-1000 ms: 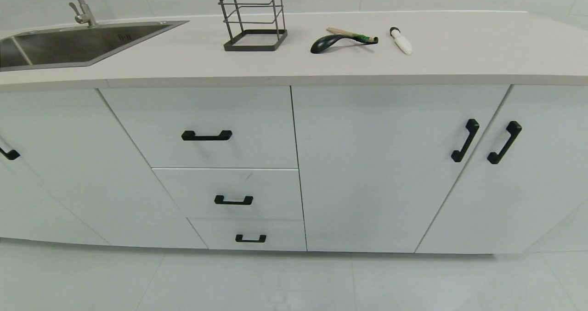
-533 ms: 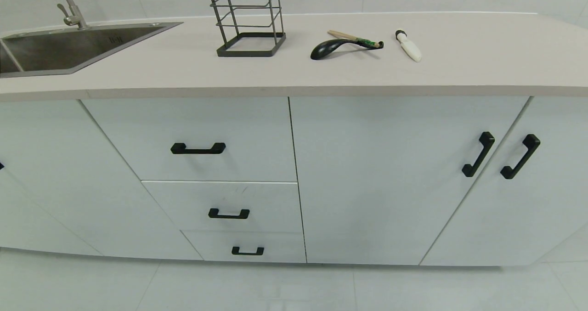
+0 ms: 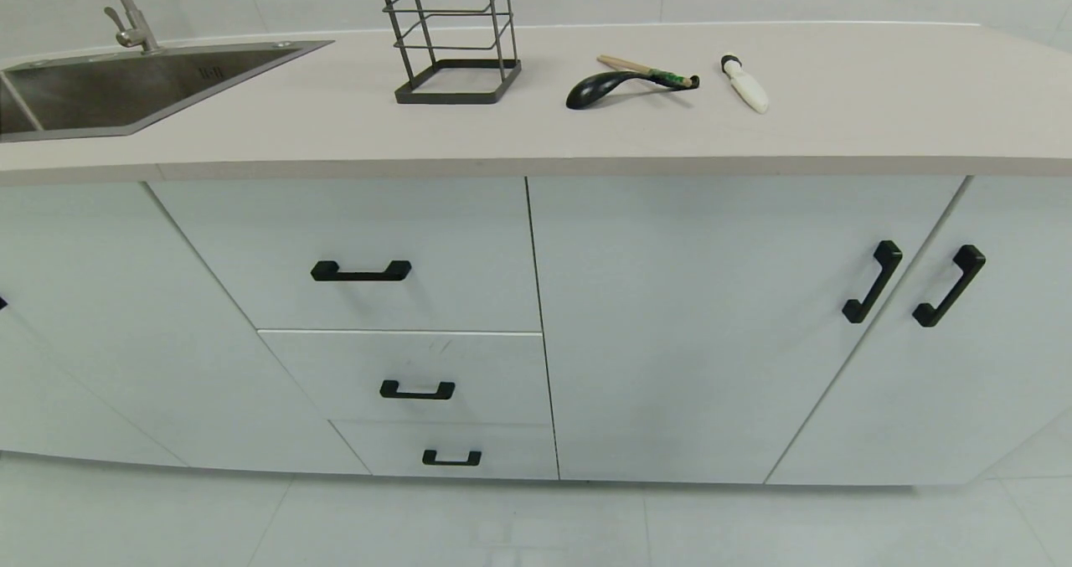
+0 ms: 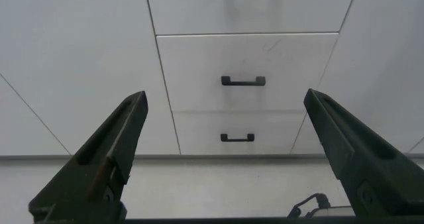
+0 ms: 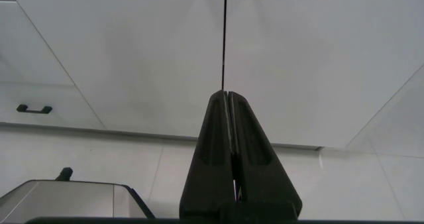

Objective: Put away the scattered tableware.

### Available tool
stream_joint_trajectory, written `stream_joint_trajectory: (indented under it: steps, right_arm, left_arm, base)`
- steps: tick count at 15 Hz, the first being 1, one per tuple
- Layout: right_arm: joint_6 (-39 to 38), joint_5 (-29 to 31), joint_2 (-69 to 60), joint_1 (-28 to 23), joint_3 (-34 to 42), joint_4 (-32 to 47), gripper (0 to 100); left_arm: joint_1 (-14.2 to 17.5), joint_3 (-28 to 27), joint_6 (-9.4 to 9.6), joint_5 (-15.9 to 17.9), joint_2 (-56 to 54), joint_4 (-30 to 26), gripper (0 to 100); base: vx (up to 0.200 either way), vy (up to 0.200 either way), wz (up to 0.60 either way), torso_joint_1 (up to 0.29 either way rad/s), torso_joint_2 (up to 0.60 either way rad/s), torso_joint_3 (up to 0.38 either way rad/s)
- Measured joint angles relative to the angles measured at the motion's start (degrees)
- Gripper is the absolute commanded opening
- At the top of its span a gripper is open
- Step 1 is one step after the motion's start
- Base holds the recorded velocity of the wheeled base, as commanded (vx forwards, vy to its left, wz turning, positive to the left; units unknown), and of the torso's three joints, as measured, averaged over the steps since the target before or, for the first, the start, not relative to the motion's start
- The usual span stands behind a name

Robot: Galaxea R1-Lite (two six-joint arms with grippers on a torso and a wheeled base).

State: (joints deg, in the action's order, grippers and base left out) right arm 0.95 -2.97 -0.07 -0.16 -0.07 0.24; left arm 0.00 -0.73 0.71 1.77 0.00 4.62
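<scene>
On the countertop (image 3: 335,131) lie a black spoon (image 3: 596,87), a pair of wooden chopsticks with a green band (image 3: 646,70) resting across the spoon's handle, and a small white utensil with a black cap (image 3: 744,85) to their right. A dark wire rack (image 3: 452,31) stands left of them. My left gripper (image 4: 225,111) is open, low down, facing the lower drawers (image 4: 248,68). My right gripper (image 5: 228,111) is shut with nothing in it, facing the cabinet doors (image 5: 298,65) near the floor.
A steel sink (image 3: 126,85) with a tap (image 3: 126,14) is set into the counter's left end. Below are drawers with black handles (image 3: 361,270) and cabinet doors with vertical handles (image 3: 871,282). Tiled floor (image 3: 536,525) lies in front.
The head view shifted between one second ago and half a second ago, so the camera moved. Since then nothing has changed; the tableware lies where it was.
</scene>
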Motion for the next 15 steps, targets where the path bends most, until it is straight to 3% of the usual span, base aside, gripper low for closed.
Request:
stream_joint_trajectory:
  steps: [2, 5, 8, 10, 15]
  right_arm:
    - [-0.1, 0.2, 0.0, 0.0, 0.0, 0.0, 0]
    - [-0.1, 0.3, 0.0, 0.0, 0.0, 0.0, 0]
    - [-0.1, 0.3, 0.0, 0.0, 0.0, 0.0, 0]
    - [-0.1, 0.3, 0.0, 0.0, 0.1, 0.0, 0]
    - [-0.1, 0.3, 0.0, 0.0, 0.1, 0.0, 0]
  left_arm:
    - [0.0, -0.9, 4.92, 1.3, 0.1, -2.0, 100]
    - [-0.9, -4.2, 10.2, 6.2, 3.5, -2.5, 100]
    - [-1.7, -8.1, 18.7, 8.9, 12.8, -2.7, 100]
    - [-2.0, -11.3, 26.31, 9.3, 19.2, -2.8, 100]
    - [-2.2, -15.5, 40.42, 10.0, 35.0, -2.7, 100]
  base:
    - [0.0, 0.0, 0.0, 0.0, 0.0, 0.0]
    - [0.0, 0.0, 0.0, 0.0, 0.0, 0.0]
    - [0.0, 0.0, 0.0, 0.0, 0.0, 0.0]
    - [0.0, 0.0, 0.0, 0.0, 0.0, 0.0]
    - [0.0, 0.0, 0.0, 0.0, 0.0, 0.0]
